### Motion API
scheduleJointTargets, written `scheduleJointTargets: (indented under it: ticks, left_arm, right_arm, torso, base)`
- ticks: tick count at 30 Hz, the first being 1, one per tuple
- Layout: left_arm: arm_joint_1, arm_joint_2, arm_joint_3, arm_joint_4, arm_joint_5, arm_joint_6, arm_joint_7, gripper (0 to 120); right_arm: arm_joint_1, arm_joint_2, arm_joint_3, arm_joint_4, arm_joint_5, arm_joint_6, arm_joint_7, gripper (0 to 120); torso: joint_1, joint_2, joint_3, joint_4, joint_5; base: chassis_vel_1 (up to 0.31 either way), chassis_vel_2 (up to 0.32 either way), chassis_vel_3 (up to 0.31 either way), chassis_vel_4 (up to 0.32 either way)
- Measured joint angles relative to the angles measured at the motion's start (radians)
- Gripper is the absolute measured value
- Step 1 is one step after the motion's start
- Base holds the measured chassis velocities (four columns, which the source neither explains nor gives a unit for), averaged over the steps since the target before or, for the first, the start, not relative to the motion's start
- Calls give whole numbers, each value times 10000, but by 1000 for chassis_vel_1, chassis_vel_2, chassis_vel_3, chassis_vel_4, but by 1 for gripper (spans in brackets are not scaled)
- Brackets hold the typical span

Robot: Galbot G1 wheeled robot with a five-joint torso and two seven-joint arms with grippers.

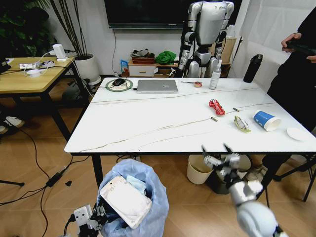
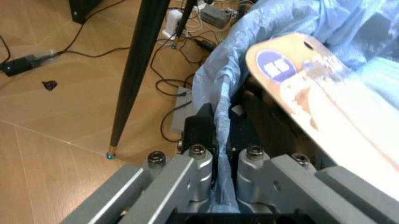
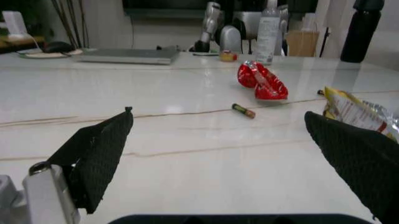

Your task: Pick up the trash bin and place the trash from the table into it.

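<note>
The trash bin (image 1: 140, 207), lined with a light-blue bag, hangs low in front of the table (image 1: 148, 118), left of centre. My left gripper (image 1: 90, 220) is shut on the bag's rim (image 2: 219, 116), pinched between the fingers (image 2: 201, 128). A flat white pouch (image 1: 126, 200) sticks out of the bin. On the table's right part lie a red wrapper (image 1: 216, 106), a yellowish wrapper (image 1: 241, 123) and a blue-and-white cup (image 1: 266, 120) on its side. My right gripper (image 1: 217, 151) is open at the front edge, facing the red wrapper (image 3: 262, 81) and yellowish wrapper (image 3: 358, 112).
A silver laptop (image 1: 157, 86), a spray bottle (image 1: 215, 74) and a black bottle (image 1: 253, 68) stand along the far side. Two small batteries (image 1: 214, 119) lie near the wrappers. A cream round bin (image 1: 199, 170) sits under the table. A wooden desk (image 1: 29, 74) stands left.
</note>
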Motion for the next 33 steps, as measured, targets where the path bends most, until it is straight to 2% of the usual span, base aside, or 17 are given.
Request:
scheduleJointTargets:
  ticks: [2, 5, 9, 11, 18, 28, 33]
  left_arm:
    - [52, -80, -48, -61, 0, -1, 2, 0]
    - [53, -95, -92, -97, -5, -1, 5, 0]
    - [152, -250, -243, -166, -24, -27, 6, 0]
    - [243, -366, -279, -213, -6, -47, 10, 0]
    - [289, -614, -363, -252, 77, -59, 15, 0]
    - [258, -677, -406, -252, 51, -54, 11, 0]
    - [255, -677, -429, -266, -2, -51, 5, 0]
  right_arm:
    - [1420, -434, -54, -521, 665, -1239, -188, 100]
    - [2109, -629, -135, -1008, 929, -1565, -538, 100]
    - [3525, -719, -501, -2614, 2138, -2173, -1414, 100]
    - [4107, -596, -743, -3466, 2338, -2218, -1748, 100]
    - [5339, -249, -1355, -5159, 2169, -1921, -2384, 100]
    - [5898, -118, -1879, -5893, 1823, -1723, -2668, 99]
    - [5953, -129, -2124, -6052, 1686, -1782, -2704, 81]
  torso:
    - [1, 0, 0, 5, -9]
    - [1, 0, 1, 7, -3]
    - [2, -1, 1, -1, -2]
    - [1, 0, 1, -1, 1]
    - [2, -1, 0, 3, -5]
    - [1, -1, 0, 1, -3]
    - [1, 0, 0, 2, -1]
  base:
    - [0, 0, 0, 0]
    - [0, 0, 0, 0]
    - [0, 0, 0, 0]
    - [0, 0, 0, 0]
    - [0, 0, 0, 0]
    - [0, 0, 0, 0]
    - [0, 0, 0, 0]
